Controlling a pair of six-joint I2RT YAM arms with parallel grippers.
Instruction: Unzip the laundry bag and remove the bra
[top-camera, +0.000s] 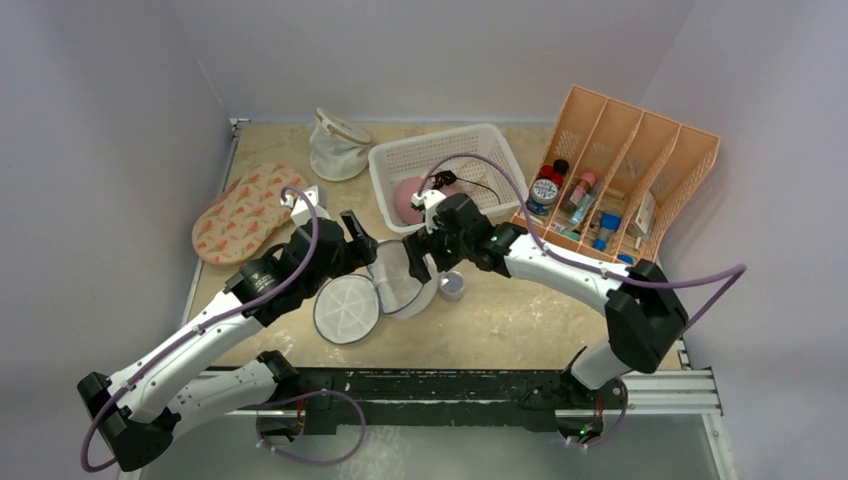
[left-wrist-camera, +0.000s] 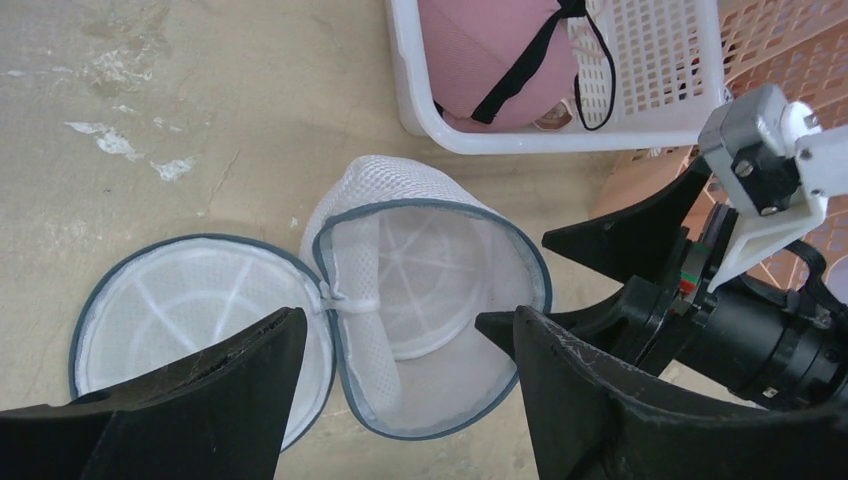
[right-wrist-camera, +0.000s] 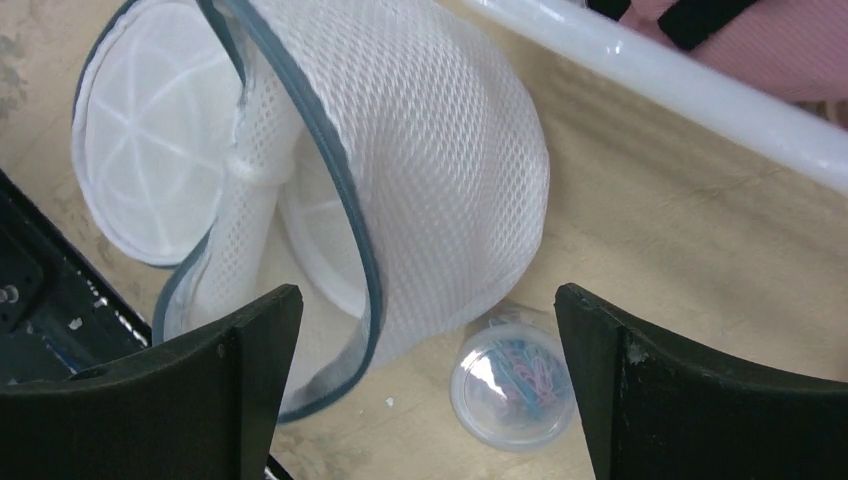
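Observation:
The laundry bag (top-camera: 403, 282) lies on its side in the middle of the table, unzipped, its round lid (top-camera: 347, 308) flat on the table beside it. Its inside looks empty in the left wrist view (left-wrist-camera: 440, 280). The pink bra (top-camera: 410, 196) with black straps lies in the white basket (top-camera: 480, 137); it also shows in the left wrist view (left-wrist-camera: 495, 60). My left gripper (top-camera: 362, 240) is open and empty just above the bag's mouth (left-wrist-camera: 400, 340). My right gripper (top-camera: 420, 255) is open and empty over the bag's side (right-wrist-camera: 428, 310).
A small clear jar of paper clips (right-wrist-camera: 513, 375) stands against the bag's right side. An oval orange-patterned pad (top-camera: 245, 210) lies at the left, a tan-rimmed mesh pouch (top-camera: 338, 140) at the back, and an orange divider rack (top-camera: 625, 175) at the right.

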